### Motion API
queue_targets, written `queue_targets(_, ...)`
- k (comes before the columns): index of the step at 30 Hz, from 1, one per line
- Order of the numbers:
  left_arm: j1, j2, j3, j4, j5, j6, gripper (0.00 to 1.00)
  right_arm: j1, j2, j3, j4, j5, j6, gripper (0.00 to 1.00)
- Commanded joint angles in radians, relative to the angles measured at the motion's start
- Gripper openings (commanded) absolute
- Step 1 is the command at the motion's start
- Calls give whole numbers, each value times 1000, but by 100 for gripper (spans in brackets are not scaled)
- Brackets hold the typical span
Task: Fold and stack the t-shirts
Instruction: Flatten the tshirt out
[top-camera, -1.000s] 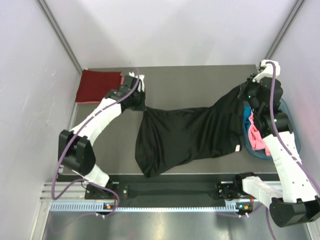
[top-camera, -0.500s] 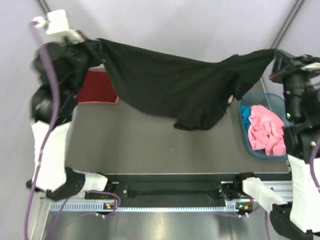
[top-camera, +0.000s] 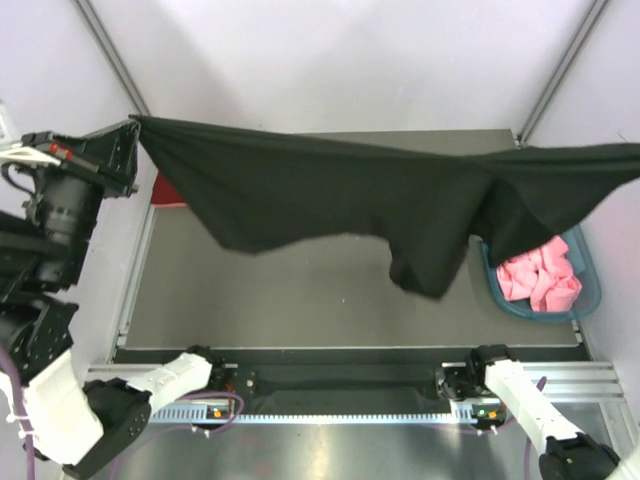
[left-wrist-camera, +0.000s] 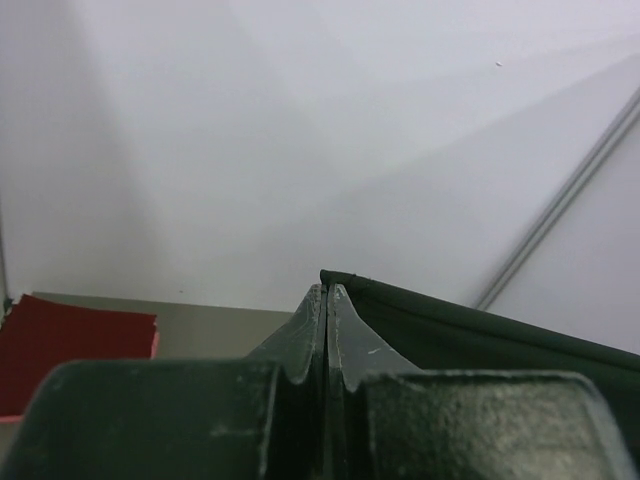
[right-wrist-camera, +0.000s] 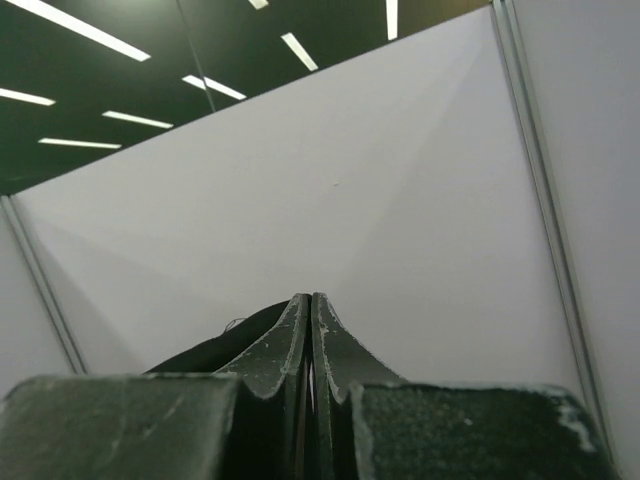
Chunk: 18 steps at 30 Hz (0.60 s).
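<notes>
Overhead, the black t-shirt hangs stretched above the bench, limp and matte, one lobe sagging; lowering both ends evenly should lay it flat. Left wrist: the left pincer is pressed shut on its edge. Right wrist: the right pincer pinches dark cloth likewise.

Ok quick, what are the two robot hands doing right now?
Left gripper: closed, pinching one end of the black t-shirt.
Right gripper: closed, pinching its other end.
</notes>
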Motion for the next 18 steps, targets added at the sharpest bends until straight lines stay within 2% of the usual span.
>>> queue_targets(1, 2, -45, 4, -13, 27, -47, 0, -15, -8, 101, -87, 28, -34, 0)
queue_targets(5, 3, -36, 25, -62, 55, -48, 0, -16, 3, 145, -102, 31, -63, 0)
queue_targets(9, 2, 19, -5, -116, 36, -38, 0, -15, 69, 118, -71, 27, -170, 0)
queue_targets(12, 2, 62, -102, -116, -42, -27, 0, -13, 137, 14, 7, 26, -230, 0)
queue_targets(15, 2, 93, -292, -73, -146, -13, 0, -15, 164, -190, 151, 11, -241, 0)
queue_targets(16, 3, 96, -389, -17, -165, -10, 0, -15, 184, -283, 183, -11, -242, 0)
queue_targets(18, 3, 107, -474, 54, -189, 8, 0, -13, 206, -380, 311, -103, -238, 0)
